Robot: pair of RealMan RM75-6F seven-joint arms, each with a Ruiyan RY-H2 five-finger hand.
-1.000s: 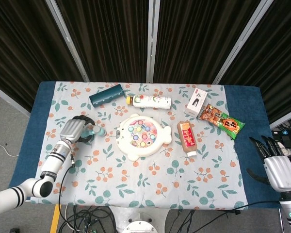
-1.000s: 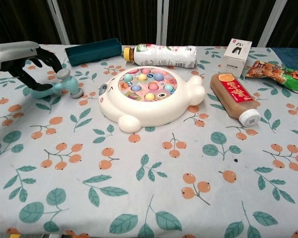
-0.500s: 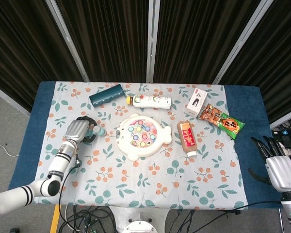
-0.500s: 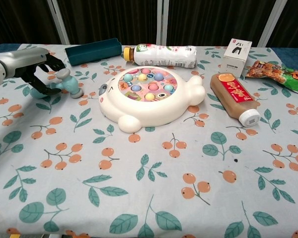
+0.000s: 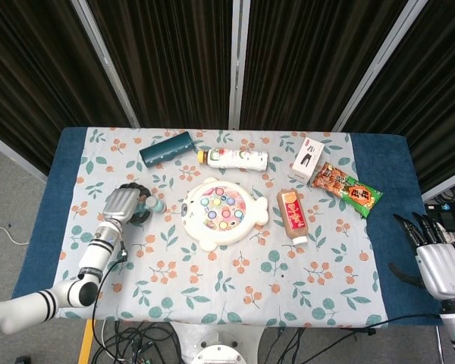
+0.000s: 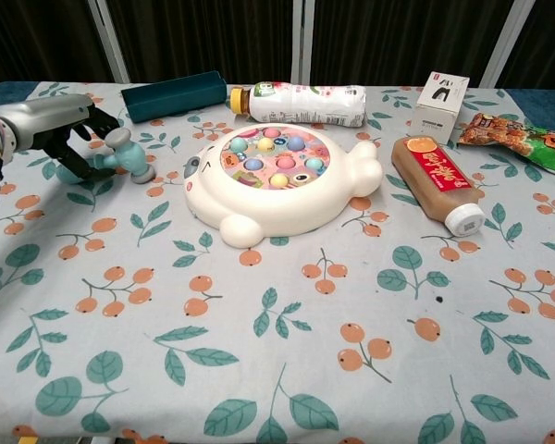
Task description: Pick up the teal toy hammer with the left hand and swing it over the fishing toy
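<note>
The teal toy hammer (image 6: 118, 154) with grey head ends lies at the table's left side, its head (image 5: 154, 203) pointing toward the fishing toy. My left hand (image 5: 123, 205) is over its handle, and in the chest view the dark fingers (image 6: 75, 139) of that left hand (image 6: 48, 120) curl around the teal handle. The hammer sits low, at the cloth. The white fish-shaped fishing toy (image 5: 221, 212) (image 6: 282, 180) with pastel pegs sits mid-table, to the right of the hammer. My right hand (image 5: 437, 262) hangs beyond the table's right edge, fingers apart, holding nothing.
Along the far side lie a dark teal box (image 5: 167, 148), a white drink bottle (image 5: 235, 158) and a small white carton (image 5: 309, 158). A brown bottle (image 5: 292, 214) lies just right of the fishing toy. A snack packet (image 5: 347, 188) sits further right.
My left hand has shifted slightly toward the hammer and its fingers have closed in on the handle. The hammer head has not visibly moved. The right hand barely moved.
</note>
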